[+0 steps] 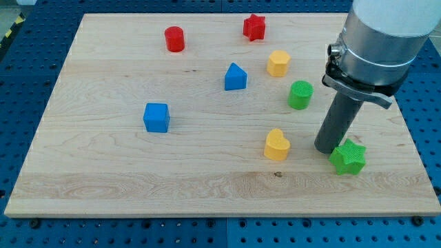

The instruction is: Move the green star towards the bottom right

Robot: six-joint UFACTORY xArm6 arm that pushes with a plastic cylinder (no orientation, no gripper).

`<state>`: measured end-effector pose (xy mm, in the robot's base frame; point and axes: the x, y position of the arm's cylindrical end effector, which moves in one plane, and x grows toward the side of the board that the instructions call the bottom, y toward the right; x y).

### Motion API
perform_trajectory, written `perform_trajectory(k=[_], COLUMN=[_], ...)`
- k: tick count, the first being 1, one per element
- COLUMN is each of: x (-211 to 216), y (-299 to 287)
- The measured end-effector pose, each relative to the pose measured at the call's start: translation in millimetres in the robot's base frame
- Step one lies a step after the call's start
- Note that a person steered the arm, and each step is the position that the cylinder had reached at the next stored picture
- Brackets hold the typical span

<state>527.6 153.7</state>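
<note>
Green star point(348, 157) sits nearest, bottom right; my tip point(326, 149) touches its upper-left side, prob. placed to shove it on; no gripper, nothing held.

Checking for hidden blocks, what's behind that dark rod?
My tip touches the green star at its left. Behind the rod only board shows; whatever the rod covers stays unseen.
</note>
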Motion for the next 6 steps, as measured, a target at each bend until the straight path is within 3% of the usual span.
perform_trajectory(k=[6], x=[18.4], y=[18.2])
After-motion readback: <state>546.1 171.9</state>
